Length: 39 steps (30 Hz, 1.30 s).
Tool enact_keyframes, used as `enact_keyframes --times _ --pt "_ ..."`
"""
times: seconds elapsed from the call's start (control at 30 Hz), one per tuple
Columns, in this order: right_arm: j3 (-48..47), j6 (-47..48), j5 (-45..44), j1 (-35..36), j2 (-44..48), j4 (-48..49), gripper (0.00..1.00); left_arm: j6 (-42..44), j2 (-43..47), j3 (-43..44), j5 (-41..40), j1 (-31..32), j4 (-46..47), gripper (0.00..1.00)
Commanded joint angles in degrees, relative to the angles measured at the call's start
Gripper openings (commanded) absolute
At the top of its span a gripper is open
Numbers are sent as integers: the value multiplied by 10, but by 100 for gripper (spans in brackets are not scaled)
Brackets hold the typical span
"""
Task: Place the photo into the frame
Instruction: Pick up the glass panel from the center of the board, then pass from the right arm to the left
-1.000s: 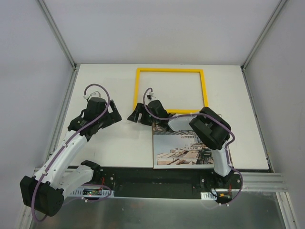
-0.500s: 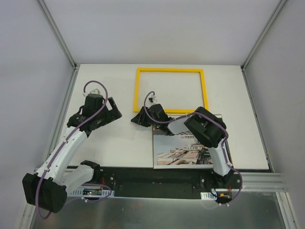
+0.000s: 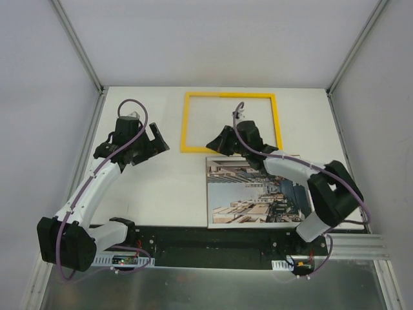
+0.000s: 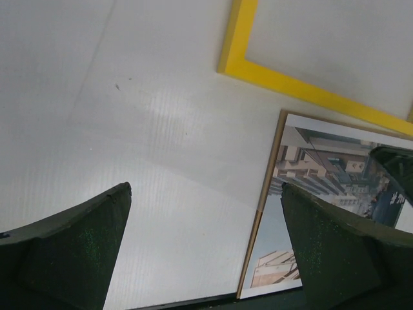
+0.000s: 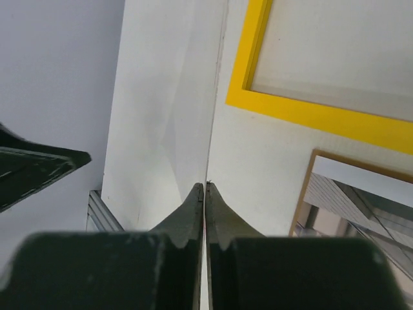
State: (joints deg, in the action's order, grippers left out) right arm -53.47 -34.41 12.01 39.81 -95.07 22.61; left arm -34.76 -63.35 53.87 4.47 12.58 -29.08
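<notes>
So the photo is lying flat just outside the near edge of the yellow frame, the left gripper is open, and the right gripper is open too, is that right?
Not quite: the right gripper is shut, its fingers pressed together with the edge of a thin clear sheet between them, as the right wrist view shows. The rest holds: the photo lies flat just outside the near edge of the frame, and the left gripper is open.

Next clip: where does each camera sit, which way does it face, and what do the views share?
Top external: fixed above and behind the robot, looking down on the table; the left arm and right arm show whole, the frame far, the photo near.
Left wrist: on the left arm, looking down at the table between its open left fingers.
Right wrist: on the right arm, looking low across the table, leftward, past its shut right fingers.
Shared: all three show the frame's near-left corner and the photo's far-left corner.
</notes>
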Motion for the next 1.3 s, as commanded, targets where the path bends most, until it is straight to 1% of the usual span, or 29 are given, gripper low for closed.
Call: enact_keyframes --times 0.0,0.17,0.33,0.43,0.57,0.73,1.0,1.27 --pt "21 66 51 -49 102 -102 1 14 -22 9 64 -16 41 99" --pt "35 116 93 -97 188 -189 1 9 -63 -4 132 -21 94 99" --pt "32 154 109 -132 248 -275 1 9 -115 12 181 -22 121 99" --pt "42 160 138 -157 269 -289 1 0 -137 14 207 -22 142 97" --pt "49 171 189 -179 280 -298 1 0 -153 5 222 -21 161 97" --pt "37 191 206 -185 305 -331 1 -1 -147 -17 245 -19 181 96" --pt "-14 208 235 -189 360 -397 0 4 -143 -39 267 -19 206 98" --pt "-82 211 266 -190 403 -462 0 -14 -137 -45 314 -19 275 99"
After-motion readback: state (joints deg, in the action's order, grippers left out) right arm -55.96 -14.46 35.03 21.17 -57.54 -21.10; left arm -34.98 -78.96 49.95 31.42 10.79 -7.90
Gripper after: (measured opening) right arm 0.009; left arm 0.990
